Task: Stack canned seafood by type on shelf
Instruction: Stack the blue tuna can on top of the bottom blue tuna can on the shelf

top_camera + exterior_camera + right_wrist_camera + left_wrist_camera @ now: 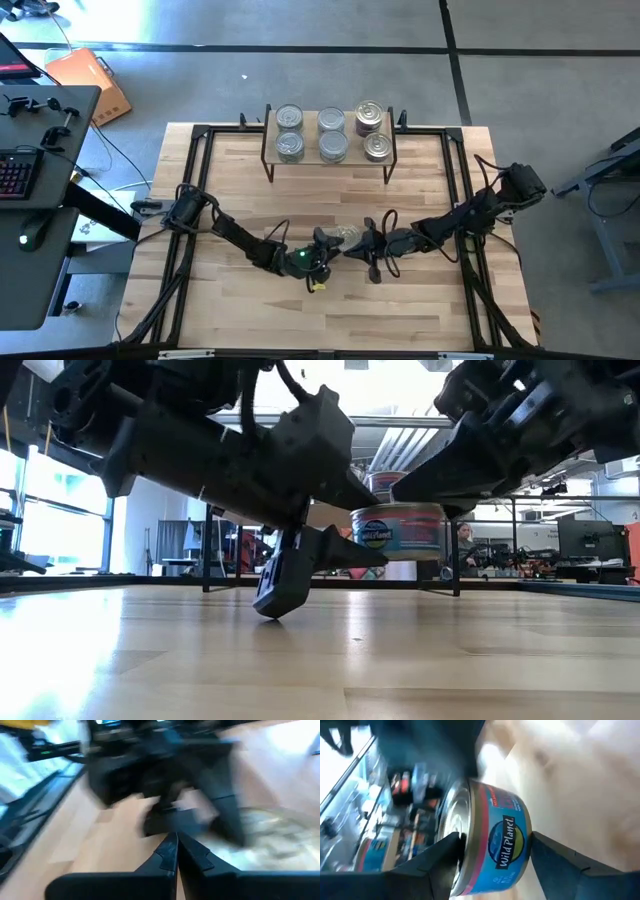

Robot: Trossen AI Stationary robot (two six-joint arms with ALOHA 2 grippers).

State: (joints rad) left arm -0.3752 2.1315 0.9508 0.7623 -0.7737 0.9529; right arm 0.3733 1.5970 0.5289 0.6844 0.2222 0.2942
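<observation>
My left gripper reaches in from the table's left and is shut on a flat round tin with a blue "Wild Planet" label, near the table's middle. In the low view the tin hangs above the tabletop. My right gripper comes from the right and sits close beside that tin with its fingers shut; I cannot tell whether it touches. The shelf stands at the far edge on black legs and carries several silver-lidded tins. My left gripper pinches the tin by its two flat faces: one finger lies on the silver lid, the other finger on the opposite face. The fingers come in about level from the table's left. The tin is upright and lifted clear of the table.
Black metal rails frame the tabletop on the left, right and far sides. Cables trail along both arms. A desk with a keyboard stands off the table's left. Bare wood lies in front of both grippers toward the near edge.
</observation>
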